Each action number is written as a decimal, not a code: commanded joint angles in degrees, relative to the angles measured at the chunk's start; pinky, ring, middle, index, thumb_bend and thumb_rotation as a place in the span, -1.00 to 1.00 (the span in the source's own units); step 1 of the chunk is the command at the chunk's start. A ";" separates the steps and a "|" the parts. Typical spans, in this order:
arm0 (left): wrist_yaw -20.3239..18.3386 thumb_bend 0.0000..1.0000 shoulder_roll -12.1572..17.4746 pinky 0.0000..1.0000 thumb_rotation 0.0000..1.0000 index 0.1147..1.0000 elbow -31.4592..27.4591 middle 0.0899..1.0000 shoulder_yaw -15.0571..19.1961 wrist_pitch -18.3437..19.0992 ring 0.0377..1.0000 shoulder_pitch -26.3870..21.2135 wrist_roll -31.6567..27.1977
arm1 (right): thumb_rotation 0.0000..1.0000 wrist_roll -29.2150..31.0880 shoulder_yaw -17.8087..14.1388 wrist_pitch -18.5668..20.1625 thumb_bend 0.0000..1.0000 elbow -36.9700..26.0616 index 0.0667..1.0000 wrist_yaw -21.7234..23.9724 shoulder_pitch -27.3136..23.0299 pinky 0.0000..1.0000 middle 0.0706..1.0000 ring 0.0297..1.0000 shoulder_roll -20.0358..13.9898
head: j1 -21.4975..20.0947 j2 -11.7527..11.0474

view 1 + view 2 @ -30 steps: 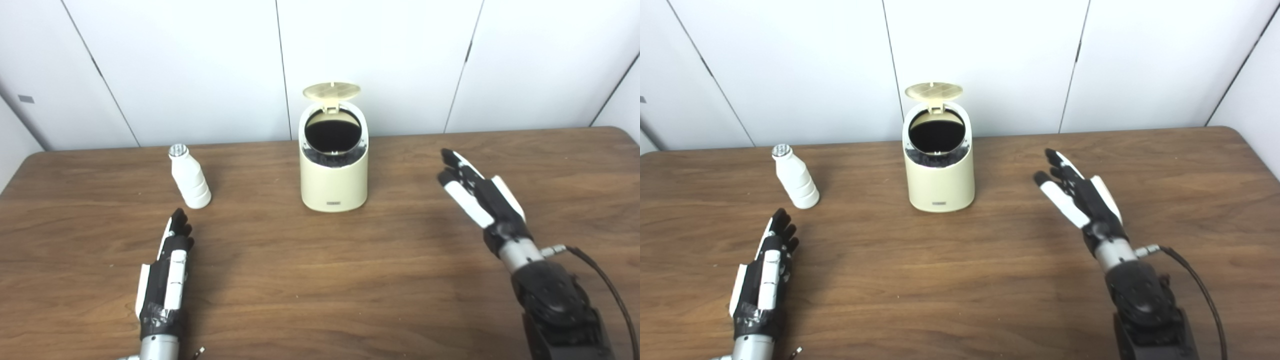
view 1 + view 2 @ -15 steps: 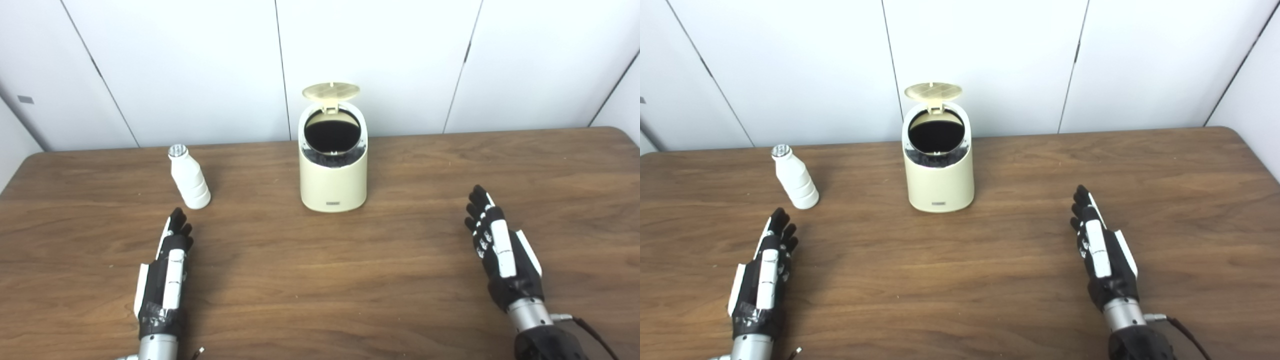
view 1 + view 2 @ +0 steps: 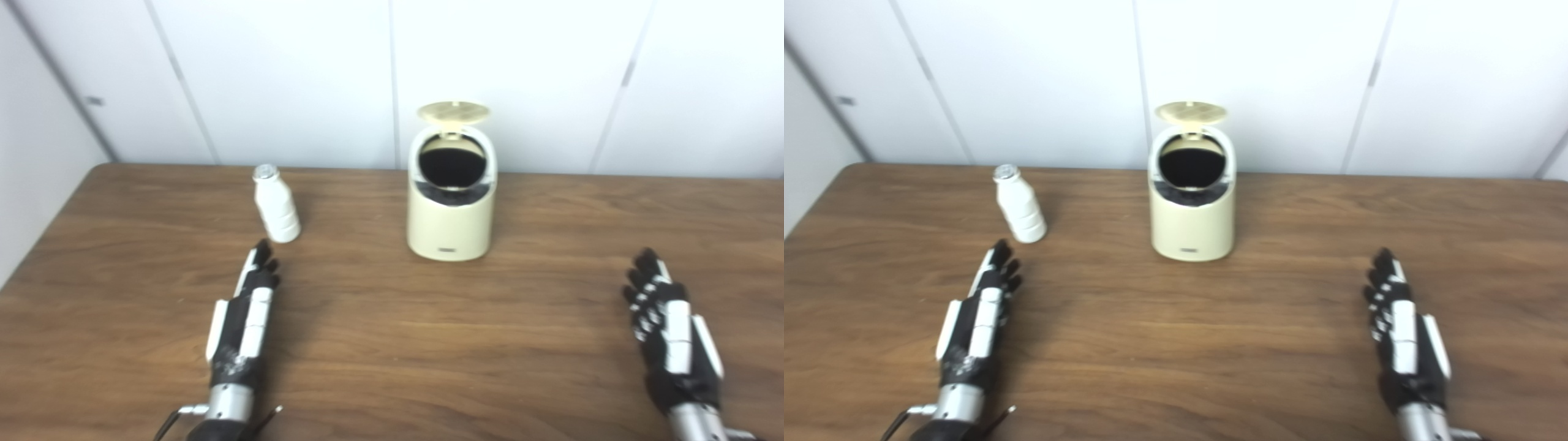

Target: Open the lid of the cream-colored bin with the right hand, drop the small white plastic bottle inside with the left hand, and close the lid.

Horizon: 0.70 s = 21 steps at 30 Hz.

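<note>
White walls stand behind. Mid-frame, the bin (image 3: 450, 211) has its lid (image 3: 453, 112) up, ready for the bottle (image 3: 277, 205). Left hand (image 3: 242, 318) and right hand (image 3: 670, 331) lie flat, spread, empty.

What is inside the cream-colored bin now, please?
The cream-colored plastic bin has its round lid up, but its opening shows only darkness. The small white plastic bottle stands outside on the table.

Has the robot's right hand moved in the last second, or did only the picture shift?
Yes. The right hand has drawn back toward the robot, away from the cream-colored bin; a second ago it reached up nearly level with the bin's opening. The camera also shifted.
</note>
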 commanded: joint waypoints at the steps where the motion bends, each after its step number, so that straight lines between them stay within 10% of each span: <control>1: 0.55 0.18 -0.42 0.93 0.57 1.00 1.72 0.98 -0.67 -0.69 0.94 0.68 1.74 | 1.00 1.07 -0.04 -0.75 0.19 -1.95 1.00 0.20 -0.39 1.00 1.00 1.00 -0.47 | 0.49 -0.26; 6: 1.57 0.22 -1.21 0.95 0.47 1.00 0.68 0.97 -1.09 0.71 0.96 1.17 3.83 | 1.00 1.20 0.31 3.56 0.20 -5.78 0.97 -1.12 0.20 1.00 0.97 1.00 0.03 | 0.93 -1.12; 14: 6.24 0.57 -3.26 0.78 -0.33 0.90 -3.88 0.85 -1.10 1.79 0.83 2.11 12.07 | 1.00 0.27 0.77 7.70 0.18 -9.99 0.95 -2.49 0.79 1.00 0.95 0.99 0.24 | 1.22 -1.77; 21: 6.05 0.78 0.20 0.67 -0.61 0.89 -9.33 0.88 0.82 5.20 0.81 -0.73 17.23 | 1.00 -0.85 1.55 7.87 0.10 -10.71 0.97 -2.65 0.65 1.00 0.94 0.98 0.08 | 0.45 -1.73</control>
